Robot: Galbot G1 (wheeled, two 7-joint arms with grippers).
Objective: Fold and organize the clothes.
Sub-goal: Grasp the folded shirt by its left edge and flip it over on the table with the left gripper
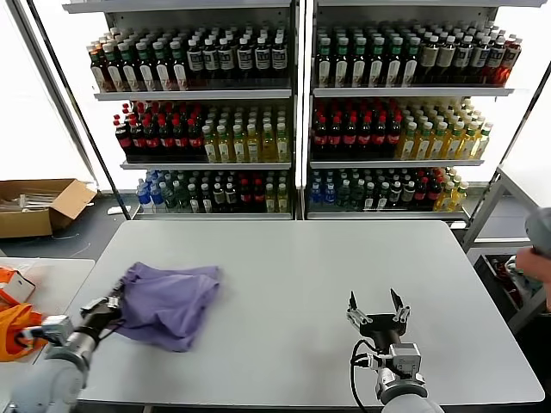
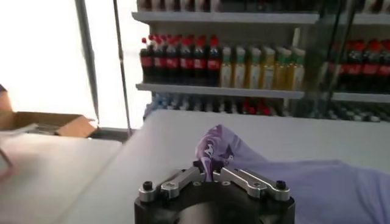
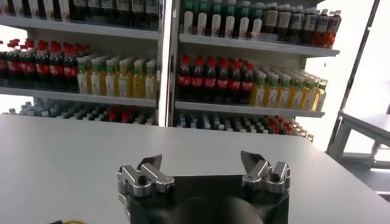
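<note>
Lavender-purple T-shirt [image 1: 168, 303] lies crumpled on the left part of the grey table [image 1: 293, 284], near its left edge; left gripper [image 1: 110, 306] is clamped on the shirt's left edge, and the left wrist view shows a fold of printed purple fabric [image 2: 213, 152] pinched up between the closed fingers. Right gripper [image 1: 376, 306] hovers over the table's front right area, well apart from the shirt, jaws spread wide and holding nothing. Shelves of bottled drinks [image 1: 297, 112] stand behind the table; orange fabric item [image 1: 15, 323] sits on a side table at far left.
</note>
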